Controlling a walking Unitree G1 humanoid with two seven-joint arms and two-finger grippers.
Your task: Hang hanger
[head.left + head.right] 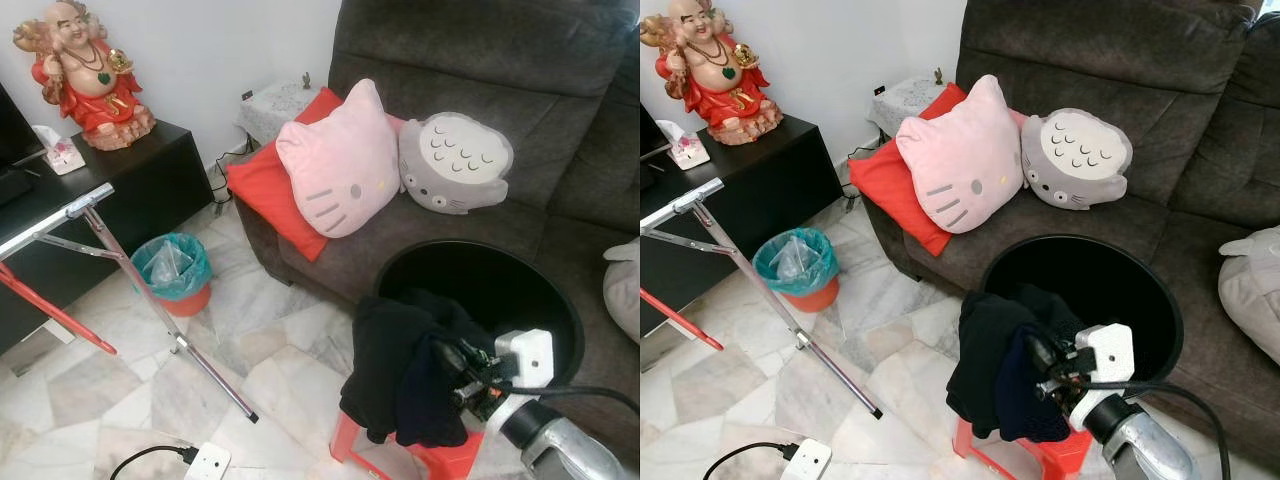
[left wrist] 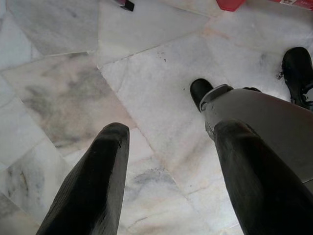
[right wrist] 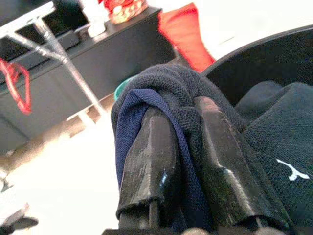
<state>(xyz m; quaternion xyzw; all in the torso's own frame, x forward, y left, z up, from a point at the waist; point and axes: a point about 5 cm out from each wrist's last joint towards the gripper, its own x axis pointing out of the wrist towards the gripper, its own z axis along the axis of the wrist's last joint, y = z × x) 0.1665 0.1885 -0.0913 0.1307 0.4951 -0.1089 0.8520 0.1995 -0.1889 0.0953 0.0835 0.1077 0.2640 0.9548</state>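
My right gripper is shut on a bundle of dark clothes, black knit over a navy piece, with the cloth pinched between both fingers. The bundle hangs over the front rim of a black round basket, and more dark clothing lies inside. A metal drying rack stands at the left, with a red hanger hooked on it. My left gripper hangs open over the marble floor, with nothing between its fingers.
The basket rests on a red stool before a grey sofa with cushions. A teal-lined bin stands by a black cabinet. The white camera mount of my left gripper and its cable are above the floor near the rack's foot.
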